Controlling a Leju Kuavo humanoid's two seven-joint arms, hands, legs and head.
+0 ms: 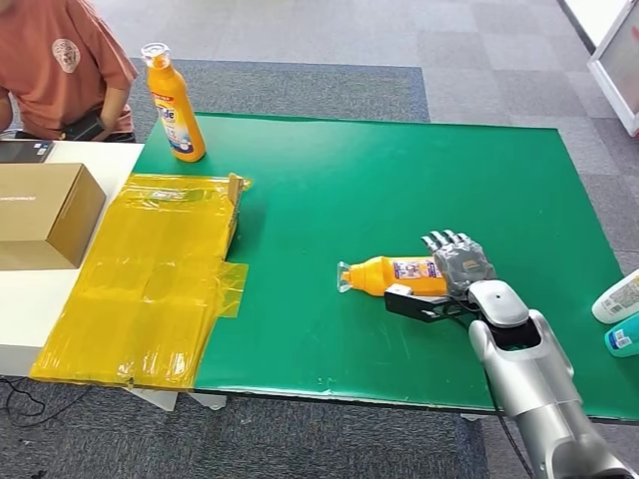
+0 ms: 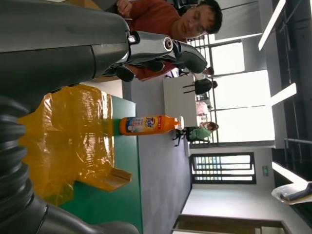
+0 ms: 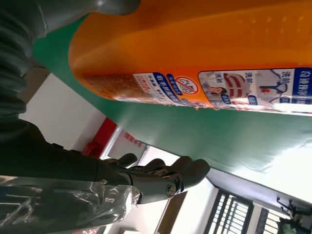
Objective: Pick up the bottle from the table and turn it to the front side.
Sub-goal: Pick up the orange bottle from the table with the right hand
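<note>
An orange bottle [image 1: 391, 274] lies on its side on the green table [image 1: 339, 180], cap toward the left, its label facing up. My right hand [image 1: 459, 261] is at the bottle's base end, fingers spread past its far side, thumb along the near side. In the right wrist view the bottle [image 3: 206, 44] lies close to the thumb, while the fingers [image 3: 165, 178] stand apart from it with green table between. My left hand [image 2: 55, 48] holds nothing, and its fingers [image 2: 165, 48] are extended.
A second orange bottle [image 1: 175, 105] stands upright at the table's far left corner, with a seated person [image 1: 60, 60] behind it. Yellow plastic sheet [image 1: 151, 269] covers the left side, beside a cardboard box [image 1: 45, 210]. Two bottles [image 1: 618, 299] lie at the right edge.
</note>
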